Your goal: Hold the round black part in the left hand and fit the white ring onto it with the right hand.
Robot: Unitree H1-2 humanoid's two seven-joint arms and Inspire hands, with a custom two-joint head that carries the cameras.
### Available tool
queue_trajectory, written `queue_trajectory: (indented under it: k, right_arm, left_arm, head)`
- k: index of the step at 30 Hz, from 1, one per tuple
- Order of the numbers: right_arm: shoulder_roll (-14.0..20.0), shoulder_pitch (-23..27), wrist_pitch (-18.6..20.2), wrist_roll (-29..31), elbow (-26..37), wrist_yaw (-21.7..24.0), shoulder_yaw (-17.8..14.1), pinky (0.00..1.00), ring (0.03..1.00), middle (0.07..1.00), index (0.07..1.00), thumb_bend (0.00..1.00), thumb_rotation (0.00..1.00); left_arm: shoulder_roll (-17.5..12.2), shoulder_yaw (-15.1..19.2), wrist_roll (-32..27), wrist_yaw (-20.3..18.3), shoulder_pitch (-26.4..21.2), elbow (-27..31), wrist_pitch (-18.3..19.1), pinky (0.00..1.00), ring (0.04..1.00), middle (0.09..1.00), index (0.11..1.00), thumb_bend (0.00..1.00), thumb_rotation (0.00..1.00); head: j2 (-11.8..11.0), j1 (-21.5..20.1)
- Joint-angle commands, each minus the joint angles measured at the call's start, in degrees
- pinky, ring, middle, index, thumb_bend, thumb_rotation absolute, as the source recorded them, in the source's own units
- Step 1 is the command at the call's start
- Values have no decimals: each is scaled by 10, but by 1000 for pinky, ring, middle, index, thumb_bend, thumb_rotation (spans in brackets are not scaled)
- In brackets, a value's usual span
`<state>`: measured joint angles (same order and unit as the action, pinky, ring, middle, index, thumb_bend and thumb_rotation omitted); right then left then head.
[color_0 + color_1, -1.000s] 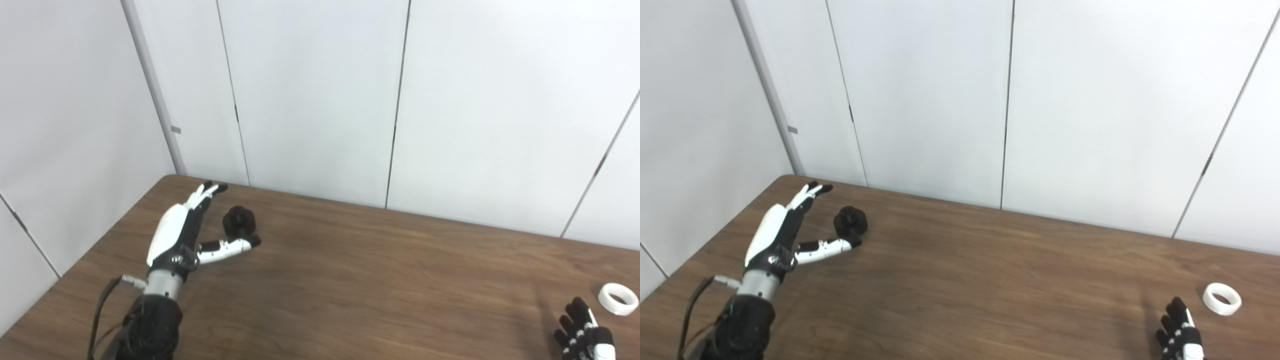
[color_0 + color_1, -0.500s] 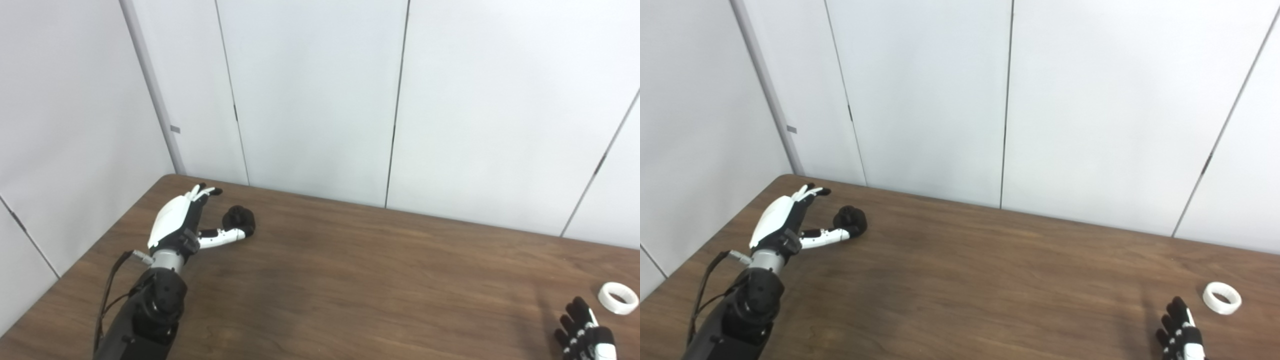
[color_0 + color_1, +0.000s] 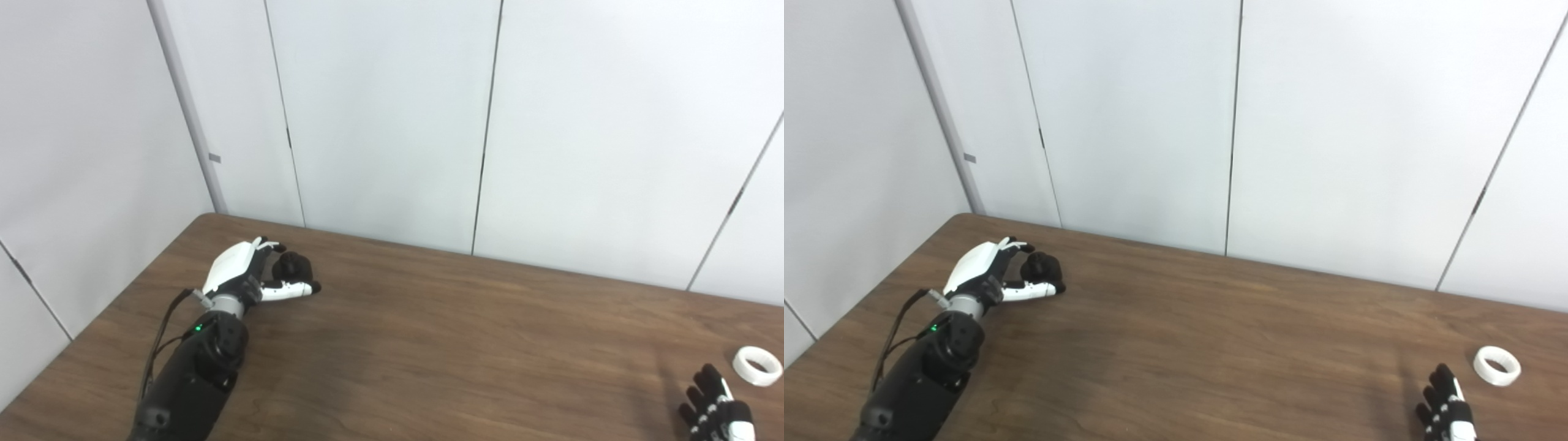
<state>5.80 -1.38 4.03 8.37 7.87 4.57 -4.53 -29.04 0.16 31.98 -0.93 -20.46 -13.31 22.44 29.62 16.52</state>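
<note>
1. At the left of the frame, the white-and-black left hand [image 3: 245, 277] is cupped around the round black plastic part [image 3: 293, 267], which sits on the brown wood-grain table [image 3: 429, 331]. The thumb lies along its near side and the fingers curl over its far side. They look part-closed, and I cannot tell whether the grip is firm yet.
2. If the fingers close unevenly, the part could roll or squirt out toward the table's far edge (round, smooth things tend to).
3. A hold covering the part's top would likely leave no bare surface for the ring to seat on.
4. At the lower right of the frame, the black right hand [image 3: 1445, 407] is only partly in view, fingers spread and holding nothing. The white plastic ring [image 3: 1496, 365] lies flat just beyond it, near the right border.
5. A careless reach could push the thin ring toward that border; pinching something so low risks it flipping or slipping free.
</note>
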Motion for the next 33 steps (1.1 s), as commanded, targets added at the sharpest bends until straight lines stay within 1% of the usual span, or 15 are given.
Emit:
queue_trajectory:
  k: [1, 6, 10, 15, 18, 23, 25, 33]
  right_arm:
    - [4, 4, -5, 1, 5, 2, -2, 1000, 1000, 1000, 995, 453, 1000]
    - [7, 5, -6, -1, 3, 2, -2, 1000, 1000, 1000, 996, 456, 1000]
    - [9, 4, -7, 2, 5, 4, -4, 1000, 1000, 1000, 995, 455, 1000]
    - [11, 1, -6, 2, 8, 3, -6, 1000, 1000, 1000, 993, 491, 1000]
    - [12, -1, -4, 1, 9, 2, -8, 1000, 1000, 1000, 990, 513, 1000]
    - [13, -2, -2, 0, 10, 2, -9, 1000, 1000, 1000, 984, 542, 1000]
    - [13, -3, 2, -5, 13, -1, -8, 1000, 1000, 999, 983, 540, 1000]
    - [15, 0, -1, 0, 6, 4, -9, 1000, 1000, 1000, 988, 523, 1000]
  left_arm:
    - [-22, -3, 8, 13, -37, -8, -10, 1000, 1000, 997, 863, 1000, 545]
    - [-22, -13, 5, 20, -52, -43, -15, 1000, 1000, 996, 863, 1000, 525]
    - [-18, -9, -3, 41, -63, -74, -29, 1000, 1000, 989, 853, 1000, 498]
    - [-17, -7, -13, 63, -76, -108, -42, 1000, 1000, 981, 845, 1000, 483]
    - [-18, -8, -15, 68, -83, -120, -40, 1000, 1000, 981, 847, 1000, 496]
    - [-18, -11, -19, 68, -89, -123, -38, 1000, 1000, 979, 852, 1000, 480]
    - [-17, -11, -21, 67, -87, -113, -34, 1000, 1000, 979, 852, 1000, 474]
    - [-13, -3, -29, 76, -70, -70, -40, 1000, 1000, 963, 849, 1000, 473]
  head:
    - [0, -2]
    - [0, -5]
    - [1, -8]
    - [3, -11]
    - [5, -12]
    - [6, -12]
    - [10, -11]
    - [12, -3]
